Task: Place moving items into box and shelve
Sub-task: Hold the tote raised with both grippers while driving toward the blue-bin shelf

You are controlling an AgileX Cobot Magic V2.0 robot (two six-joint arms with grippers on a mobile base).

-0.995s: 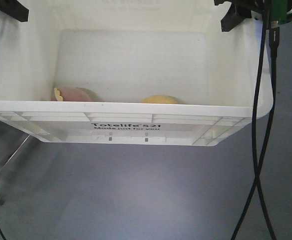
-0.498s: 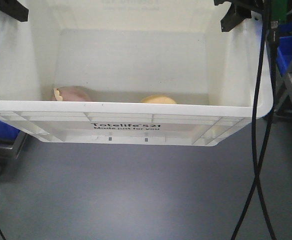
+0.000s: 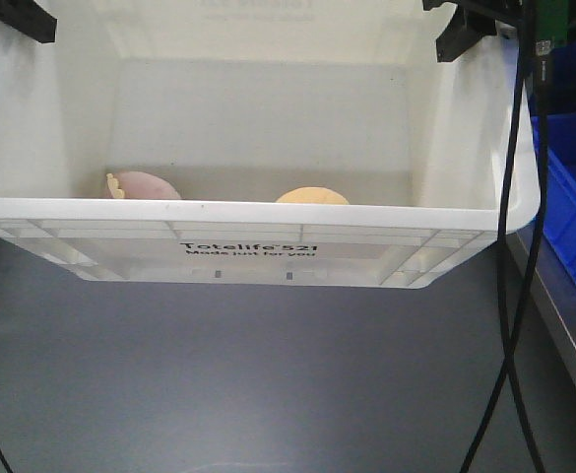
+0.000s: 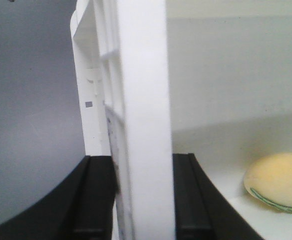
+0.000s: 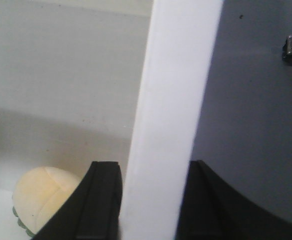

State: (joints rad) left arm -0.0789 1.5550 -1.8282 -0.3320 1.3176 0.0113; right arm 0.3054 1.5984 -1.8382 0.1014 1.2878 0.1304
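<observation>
Between the 2 arms, clear of the grey floor (image 3: 268,394), hangs the box (image 3: 288,212), its printed long side facing the front camera. Both moving items lie on its bottom: the pinkish toy (image 3: 142,186) toward the left wall, the yellow-orange toy (image 3: 312,196) nearer the middle, the 2 well apart.

The box looks like stiff, smooth plastic, bulky rather than heavy, and 2 soft plush toys should add almost nothing. Its glossy walls probably offer little friction, so the ribbed rim on the 2 short sides is the sensible place to hold. The toys are loose and round and would likely roll if the box tips.

The left gripper (image 4: 143,195) is narrowed to the thickness of the left wall, 1 black finger (image 4: 98,200) outside and 1 inside, pinching it just under the rim. The right gripper (image 5: 153,195) clamps the right wall the same way. Neither touches a toy. A blue bin (image 3: 573,207) sits to the right, near the box's corner, and black cables (image 3: 509,296) hang in front of it.
</observation>
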